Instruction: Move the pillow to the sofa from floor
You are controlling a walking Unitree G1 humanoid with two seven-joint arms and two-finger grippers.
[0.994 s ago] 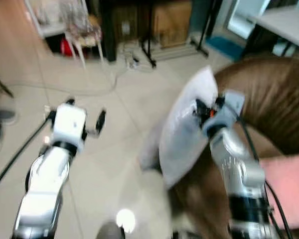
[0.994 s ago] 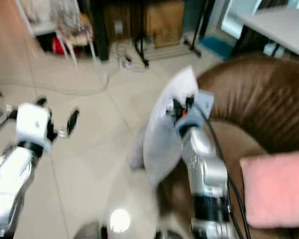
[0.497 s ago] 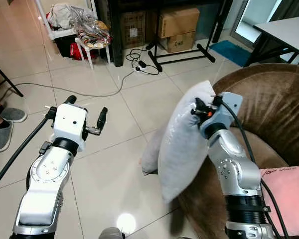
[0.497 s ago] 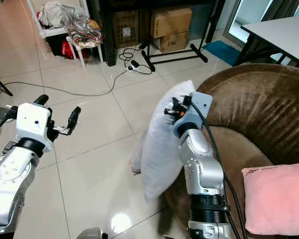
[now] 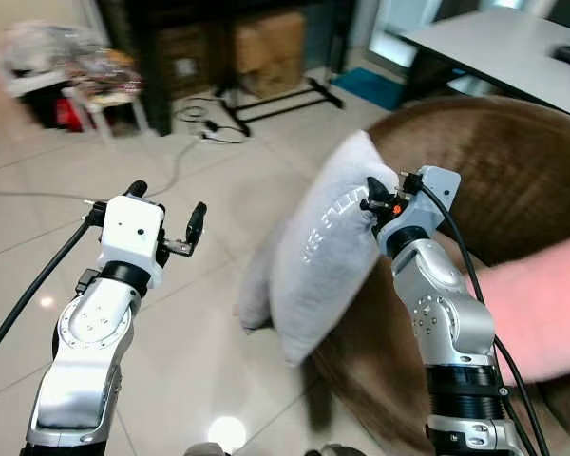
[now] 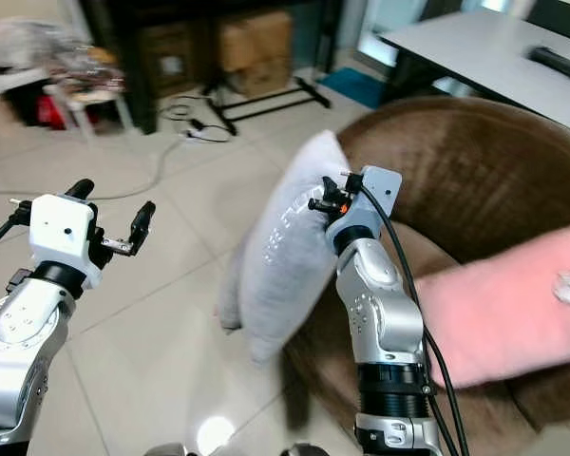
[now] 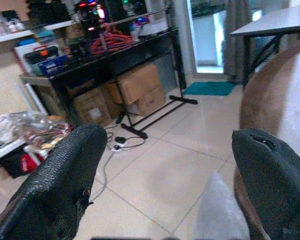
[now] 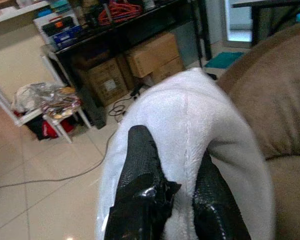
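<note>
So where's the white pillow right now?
The white pillow hangs in the right gripper, off the floor, beside the brown sofa on the robot's right.

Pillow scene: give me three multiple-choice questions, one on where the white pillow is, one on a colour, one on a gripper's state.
1. Where is the white pillow?
A. flat on the floor
B. held up beside the sofa
C. on the table

2. What colour is the cushion lying on the sofa?
A. pink
B. green
C. black

3. How is the left gripper?
A. shut on the pillow
B. shut on a cable
C. open and holding nothing

Answers: 1 B, the right gripper pinches its top edge, lifting it next to the sofa. 2 A, it is plainly pink. 3 C, its fingers stand apart over the floor.
</note>
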